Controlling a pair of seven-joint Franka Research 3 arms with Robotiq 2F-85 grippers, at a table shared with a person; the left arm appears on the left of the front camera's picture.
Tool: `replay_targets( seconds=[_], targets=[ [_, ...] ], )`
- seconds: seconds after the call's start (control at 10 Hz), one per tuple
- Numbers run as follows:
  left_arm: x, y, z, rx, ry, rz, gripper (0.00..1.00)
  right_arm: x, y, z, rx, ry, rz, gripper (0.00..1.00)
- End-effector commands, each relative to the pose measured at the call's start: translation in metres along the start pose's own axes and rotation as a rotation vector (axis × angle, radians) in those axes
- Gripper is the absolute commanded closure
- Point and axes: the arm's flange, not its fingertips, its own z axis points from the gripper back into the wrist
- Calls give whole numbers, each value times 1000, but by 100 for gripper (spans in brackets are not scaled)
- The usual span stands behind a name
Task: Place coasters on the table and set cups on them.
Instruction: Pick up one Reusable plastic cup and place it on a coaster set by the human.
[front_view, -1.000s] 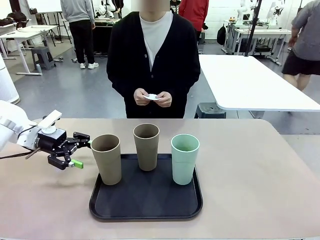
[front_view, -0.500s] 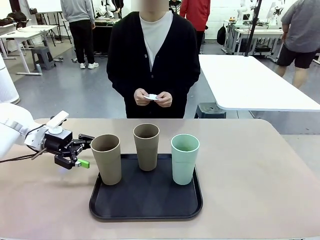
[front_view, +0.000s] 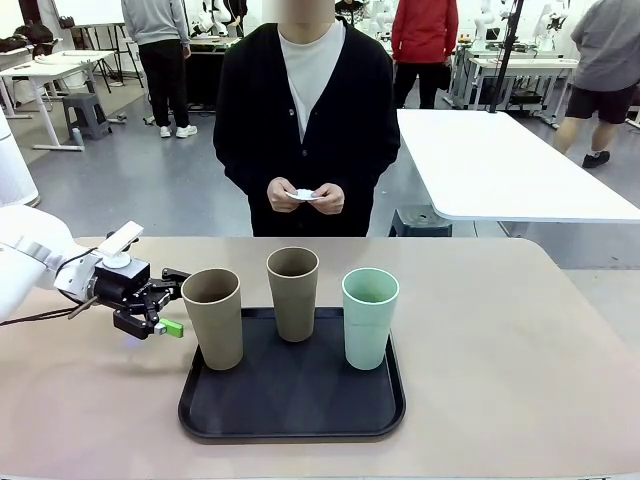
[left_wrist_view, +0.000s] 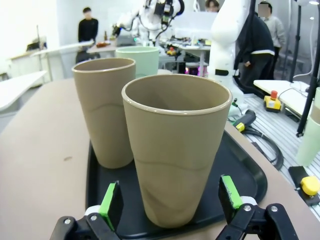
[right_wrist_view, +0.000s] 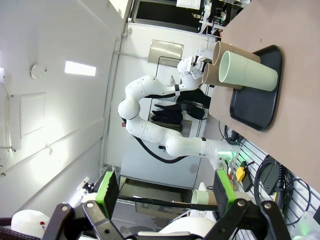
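Three cups stand on a black tray (front_view: 290, 415): a tan cup (front_view: 213, 317) at the left, a tan cup (front_view: 293, 292) at the back middle, a mint green cup (front_view: 369, 317) at the right. My left gripper (front_view: 172, 302) is open just left of the left tan cup, level with its upper half. From the left wrist, that cup (left_wrist_view: 174, 147) stands just ahead of the open green pads (left_wrist_view: 111, 202), with the other tan cup (left_wrist_view: 106, 110) behind. The person holds white coasters (front_view: 304, 194) in both hands at the far side. My right gripper (right_wrist_view: 162, 190) is open, far from the table (front_view: 520, 350).
A white table (front_view: 500, 165) stands behind the person at the right. The tray lies near the front middle of the beige table, with bare tabletop on both sides. The right wrist looks from afar at the tray (right_wrist_view: 255, 105), the cups and the left arm.
My left gripper has moved right, closing in on the left tan cup. The cups and the person's hands have stayed in place.
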Motion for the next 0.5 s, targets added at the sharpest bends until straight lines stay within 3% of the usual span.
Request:
replay_targets(
  seconds=[0.0, 0.4],
  targets=[
    [5, 0, -7, 3, 11, -18, 0, -1, 0, 1, 6, -4, 5, 0],
    [9, 6, -25, -20, 29, -44, 0, -1, 0, 1, 6, -4, 5, 0]
  ],
)
